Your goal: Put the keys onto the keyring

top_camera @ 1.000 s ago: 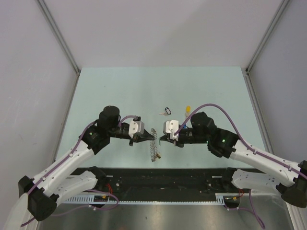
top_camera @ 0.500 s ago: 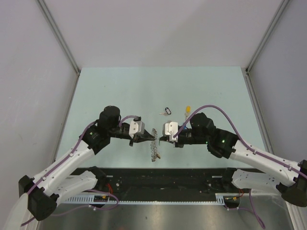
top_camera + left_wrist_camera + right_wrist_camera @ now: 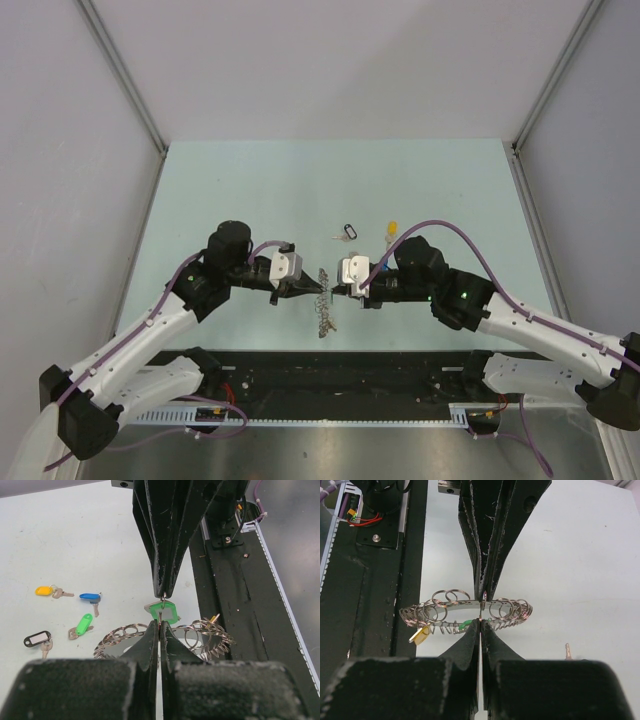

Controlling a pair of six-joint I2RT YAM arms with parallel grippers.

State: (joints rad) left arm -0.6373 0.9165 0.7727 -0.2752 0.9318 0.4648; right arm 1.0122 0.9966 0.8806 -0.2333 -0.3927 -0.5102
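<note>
Silver-grey and coiled, the keyring (image 3: 512,612) is gripped by the left gripper (image 3: 159,630), whose jaws are pressed fully together on its rim. It is seen nearly edge-on from above, close to the near edge of the table (image 3: 250,190). Tip to tip with it, the right gripper (image 3: 480,627) is likewise clamped tight, and the green-headed key (image 3: 163,611) hangs at its tips (by its small loop, it seems). Left lying apart on the table are a yellow key (image 3: 45,590), a blue key (image 3: 90,597), a lime key (image 3: 83,624) and a black-tagged key (image 3: 36,640).
</note>
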